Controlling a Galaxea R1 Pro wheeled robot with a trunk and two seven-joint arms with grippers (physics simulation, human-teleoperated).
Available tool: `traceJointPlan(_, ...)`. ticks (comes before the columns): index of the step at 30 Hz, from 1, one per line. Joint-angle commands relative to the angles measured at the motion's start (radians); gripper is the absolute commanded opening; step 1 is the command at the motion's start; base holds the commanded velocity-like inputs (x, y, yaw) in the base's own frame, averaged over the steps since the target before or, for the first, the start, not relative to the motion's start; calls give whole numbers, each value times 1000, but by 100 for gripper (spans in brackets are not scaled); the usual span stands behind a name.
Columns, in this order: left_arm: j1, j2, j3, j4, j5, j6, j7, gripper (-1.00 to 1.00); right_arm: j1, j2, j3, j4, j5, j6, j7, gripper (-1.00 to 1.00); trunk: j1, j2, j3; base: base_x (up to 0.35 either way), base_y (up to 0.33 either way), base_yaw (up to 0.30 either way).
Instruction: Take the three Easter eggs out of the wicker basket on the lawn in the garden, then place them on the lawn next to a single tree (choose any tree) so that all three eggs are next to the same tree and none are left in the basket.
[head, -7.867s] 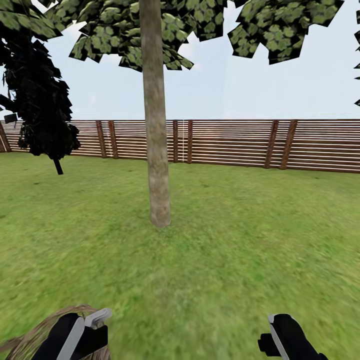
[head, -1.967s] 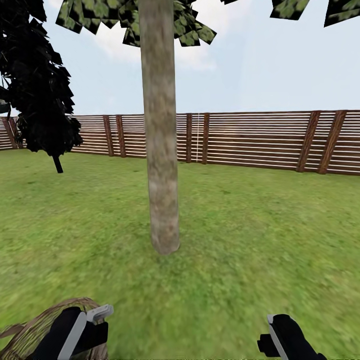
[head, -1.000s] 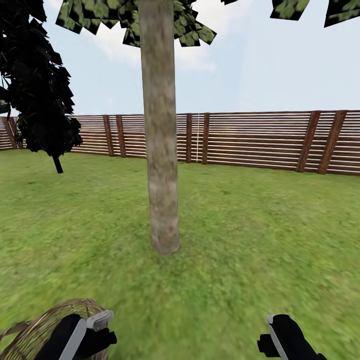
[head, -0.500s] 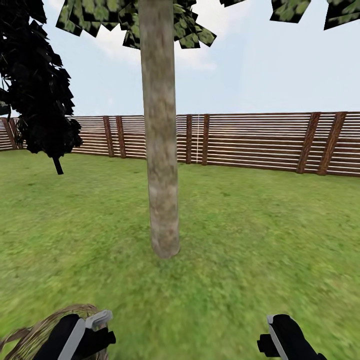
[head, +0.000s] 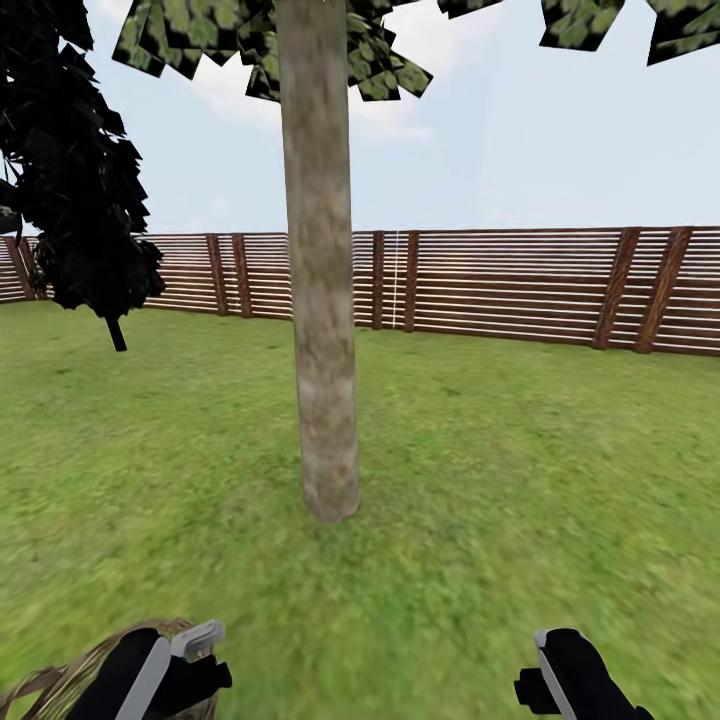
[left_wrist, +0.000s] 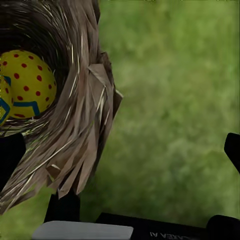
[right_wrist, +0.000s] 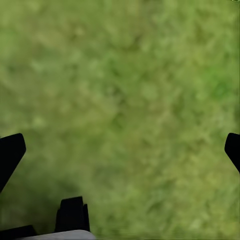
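The tree (head: 322, 300) stands straight ahead, its thick grey-brown trunk rising from the lawn (head: 500, 500). At the bottom left edge of the head view, the brown wicker basket (head: 60, 680) sits right by my left gripper (head: 165, 670). In the left wrist view the basket's rim and wall (left_wrist: 85, 125) lie between the wide-apart fingers, over one fingertip. Inside is one yellow Easter egg (left_wrist: 27, 82) with red dots and a blue zigzag. A sliver of a second egg (left_wrist: 2, 107) shows beside it. My right gripper (head: 572, 672) is low at the right, and it hangs open over bare grass (right_wrist: 120, 100).
A brown slat fence (head: 500, 285) closes the garden behind the tree. A dark leafy tree (head: 80, 200) stands at the far left. Open grass lies between me and the trunk and on both sides of it.
The whole view has shifted a little, so the trunk's base sits lower in the picture. The basket has stayed beside my left gripper, and slightly less of its rim shows. Both grippers look unchanged.
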Motion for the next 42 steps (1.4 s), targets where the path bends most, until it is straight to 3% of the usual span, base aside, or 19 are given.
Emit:
traceJointPlan(1, 0, 0, 0, -1, 10, 4, 9, 100, 0, 0, 0, -1, 3, 4, 1, 100, -4, 7, 2, 0, 0, 0)
traceJointPlan(33, 0, -2, -4, -1, 6, 4, 9, 100, 0, 0, 0, -1, 3, 4, 1, 100, -127, 231, 102, 0, 0, 0)
traceJointPlan(42, 0, -2, -3, -1, 7, 2, 10, 100, 0, 0, 0, -1, 3, 4, 1, 100, -127, 231, 102, 0, 0, 0)
